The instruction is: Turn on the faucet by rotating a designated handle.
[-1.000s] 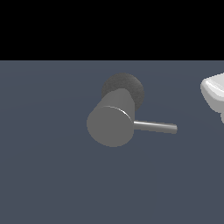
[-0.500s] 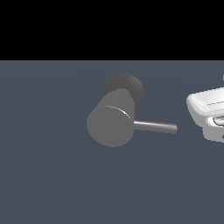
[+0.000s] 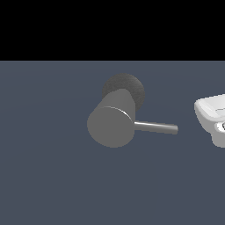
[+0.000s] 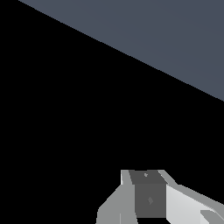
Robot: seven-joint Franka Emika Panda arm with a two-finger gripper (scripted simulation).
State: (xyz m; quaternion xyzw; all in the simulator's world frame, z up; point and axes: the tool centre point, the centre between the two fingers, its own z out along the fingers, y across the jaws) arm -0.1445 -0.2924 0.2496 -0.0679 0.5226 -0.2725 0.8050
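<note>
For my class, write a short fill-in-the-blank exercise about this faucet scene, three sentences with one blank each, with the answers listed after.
1. The handle projects from the faucet toward the exterior view's ____.
2. Compared with the faucet's cylinder, the handle is much ____.
3. The white arm at the exterior view's right edge is ____ the handle, with a gap between them.

Answers: right; thinner; not touching

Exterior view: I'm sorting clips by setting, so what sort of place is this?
Likely a bare simulated test scene, not a real room: a lone faucet with its handle on a flat blue-grey floor, black void behind.
</note>
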